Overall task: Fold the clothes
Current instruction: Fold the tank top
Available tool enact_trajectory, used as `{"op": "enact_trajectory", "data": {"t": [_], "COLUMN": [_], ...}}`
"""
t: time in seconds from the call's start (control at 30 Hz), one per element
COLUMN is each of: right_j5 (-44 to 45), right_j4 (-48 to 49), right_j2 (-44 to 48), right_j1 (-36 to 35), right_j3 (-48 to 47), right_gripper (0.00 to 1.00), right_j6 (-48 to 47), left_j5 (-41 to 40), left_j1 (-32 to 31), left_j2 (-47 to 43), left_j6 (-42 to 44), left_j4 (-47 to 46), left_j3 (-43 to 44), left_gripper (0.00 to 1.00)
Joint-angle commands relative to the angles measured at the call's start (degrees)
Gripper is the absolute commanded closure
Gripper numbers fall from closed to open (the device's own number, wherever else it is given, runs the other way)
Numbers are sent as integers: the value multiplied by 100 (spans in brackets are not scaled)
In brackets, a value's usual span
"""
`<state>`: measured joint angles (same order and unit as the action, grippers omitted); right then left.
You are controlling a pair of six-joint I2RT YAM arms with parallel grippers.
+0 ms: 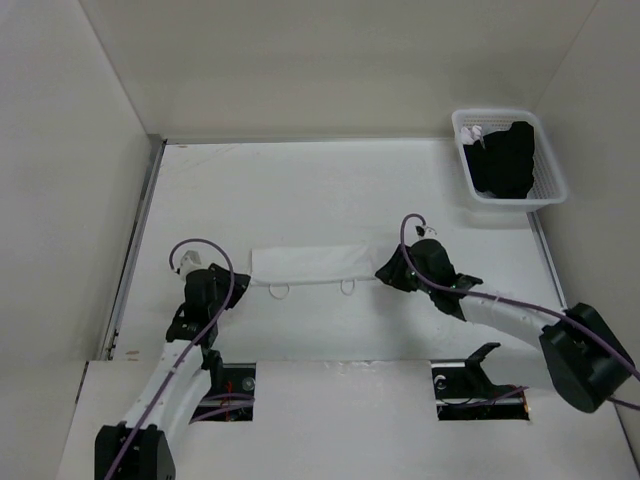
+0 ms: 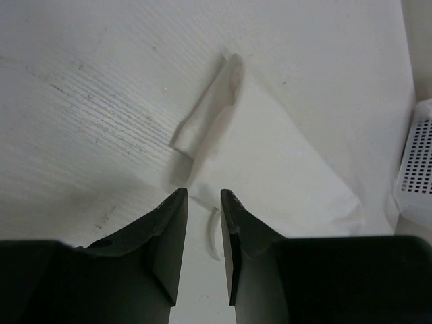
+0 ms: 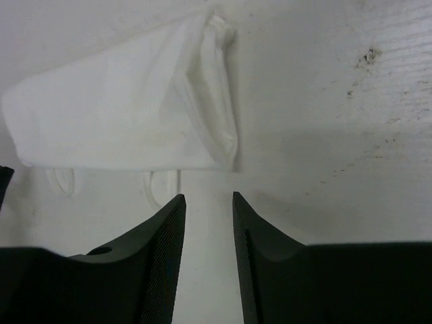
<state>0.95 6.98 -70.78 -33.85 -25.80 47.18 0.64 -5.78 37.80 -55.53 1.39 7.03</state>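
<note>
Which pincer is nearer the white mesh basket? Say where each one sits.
Right. The right pincer sits at the right end of the camisole, on the basket side; the left pincer sits at its left end, much farther away.

We see the camisole (image 1: 305,265) as thin white cloth, matt and soft, creased where its ends are folded over. The counter (image 1: 300,190) under it looks white and matt to us, with a fine ribbed grain, grey scuffs and a few dark specks. The left fingers (image 2: 169,236) are dull black plastic, smooth-faced; the right fingers (image 3: 162,250) carry a finely ridged inner face. The basket (image 1: 520,203) is white perforated plastic, the garment (image 1: 505,160) in it matt black cloth
</note>
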Motion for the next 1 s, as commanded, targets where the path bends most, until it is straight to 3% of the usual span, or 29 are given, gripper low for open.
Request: {"op": "enact_trajectory", "data": {"t": [0.0, 0.13, 0.23, 0.37, 0.53, 0.73, 0.97], "right_j5": [327, 196, -155, -499, -412, -34, 142], "right_j4": [-346, 3, 776, 1471, 1745, 1973, 2132], "right_j2": [626, 278, -565, -1568, -2194, -1948, -1475], "right_j1": [-205, -381, -347, -101, 225, 260, 287], "right_j3": [-275, -793, -1180, -1541, -1376, -611, -48], "right_gripper": [62, 88, 96, 98, 98, 97, 94], "right_j6": [-112, -367, -455, -271, 19, 248, 380], "left_j5": [-72, -441, -670, -847, -636, -302, -12], "left_j1": [-58, -628, -1261, -1737, -1343, -754, -428], "left_j2": [-667, -556, 251, 1587, 2836, 3356, 3304], "left_j6": [51, -28, -212, -283, -274, -213, -28], "left_j4": [528, 417, -426, -1771, -2757, -3259, -3250], "left_j3": [456, 817, 914, 932, 695, 361, 466], "left_gripper": [75, 77, 77, 77, 78, 78, 78]}}
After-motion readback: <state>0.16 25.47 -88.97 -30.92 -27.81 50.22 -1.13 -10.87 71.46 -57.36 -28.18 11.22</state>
